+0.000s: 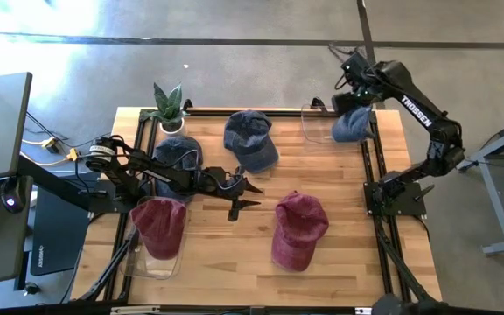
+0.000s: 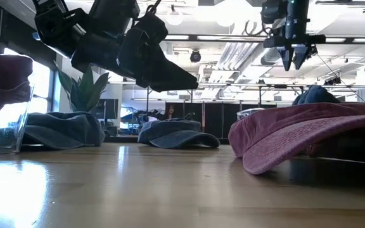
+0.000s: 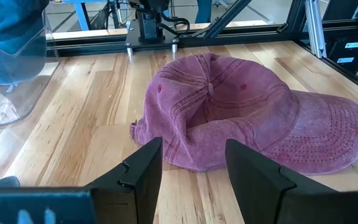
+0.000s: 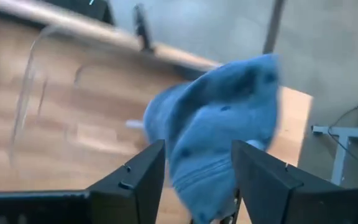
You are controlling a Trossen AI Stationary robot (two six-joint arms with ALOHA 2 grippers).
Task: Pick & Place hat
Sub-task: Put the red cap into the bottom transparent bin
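Observation:
A red hat [image 1: 300,229] lies crown up on the table, right of centre, its brim toward the near edge. My left gripper [image 1: 245,198] hovers open just left of it, pointing at it; in the left wrist view the red hat [image 3: 247,118] lies beyond the fingers, untouched. At the far right corner a blue hat [image 1: 353,124] sits in a clear bin [image 1: 315,122]. My right gripper [image 2: 294,58] hangs open above that blue hat [image 4: 222,130], pointing down, with nothing between its fingers.
Two more blue hats lie on the table, one at far centre [image 1: 250,138] and one under my left arm [image 1: 178,156]. Another red hat [image 1: 158,226] sits in a clear bin at the near left. A potted plant [image 1: 169,105] stands at the far edge.

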